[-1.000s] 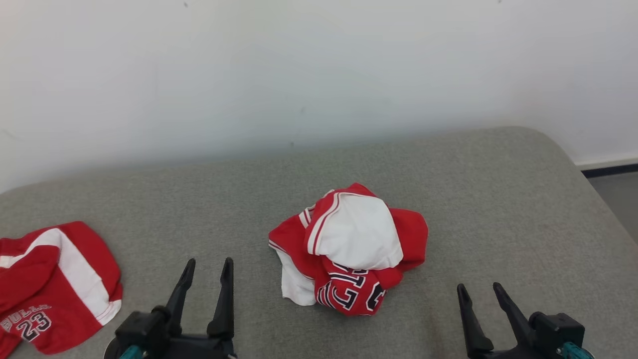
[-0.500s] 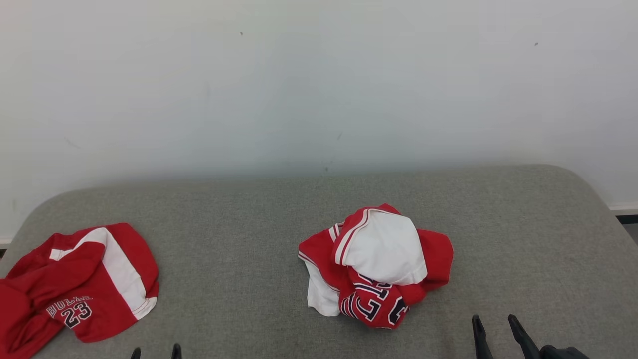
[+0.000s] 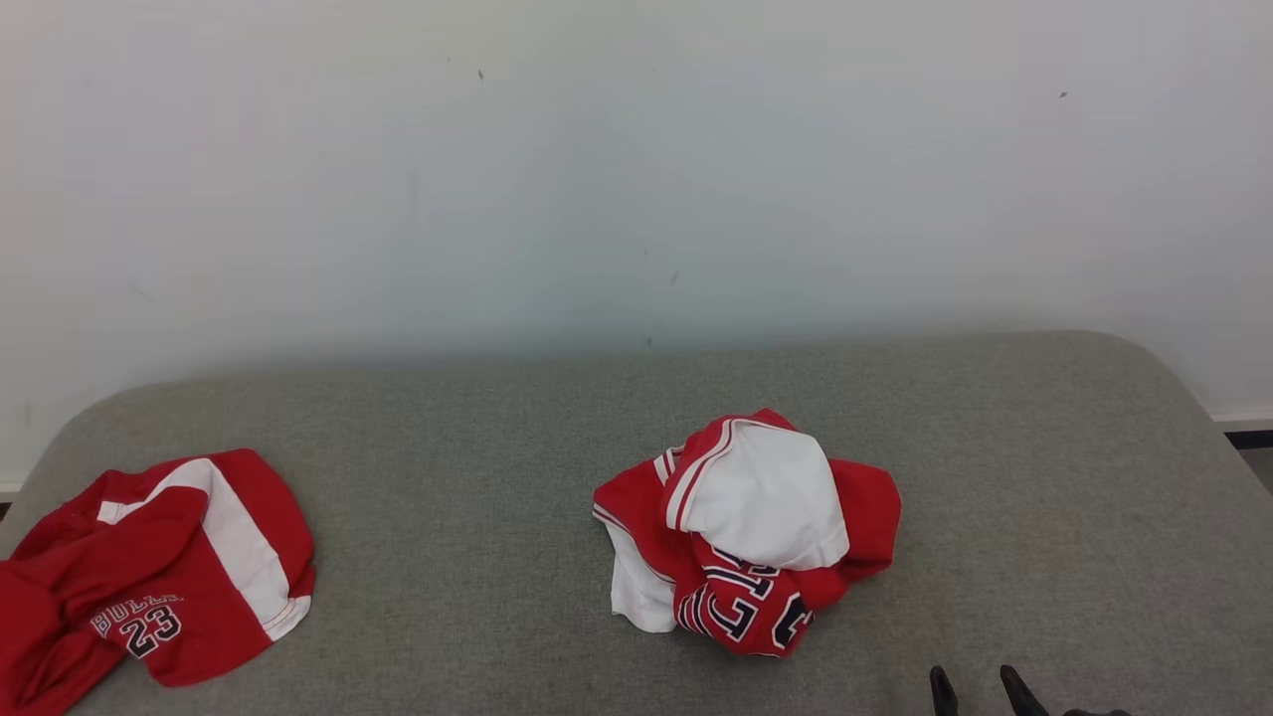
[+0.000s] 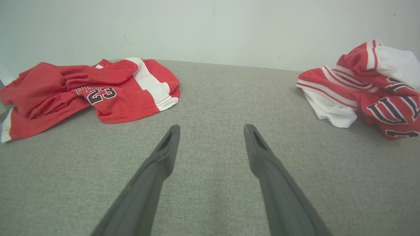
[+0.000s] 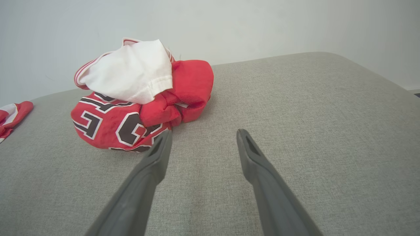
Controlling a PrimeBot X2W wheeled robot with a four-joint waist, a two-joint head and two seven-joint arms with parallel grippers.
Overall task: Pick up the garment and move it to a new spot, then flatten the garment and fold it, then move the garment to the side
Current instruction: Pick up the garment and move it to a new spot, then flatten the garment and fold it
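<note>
A crumpled red and white garment [image 3: 748, 532] with dark numerals lies bunched near the middle of the grey padded surface [image 3: 477, 497]. My right gripper [image 3: 975, 681] peeks in at the bottom edge, to the right of the garment and nearer to me, jaws apart. In the right wrist view the garment [image 5: 137, 98] sits just ahead and left of the open, empty right gripper [image 5: 203, 135]. In the left wrist view my left gripper [image 4: 211, 129] is open over bare fabric, with the garment [image 4: 367, 85] off to the far right.
A second red and white jersey [image 3: 149, 577] printed "23" lies at the left edge of the surface, also in the left wrist view as the jersey [image 4: 92, 88]. A pale wall [image 3: 636, 169] runs behind. The surface rounds off at the right, where floor [image 3: 1255, 462] shows.
The head camera has tilted up and turned, so the scene sits lower and shifted right. Both grippers have slid toward the bottom edge; the left has gone out of the head view. The garments lie unmoved.
</note>
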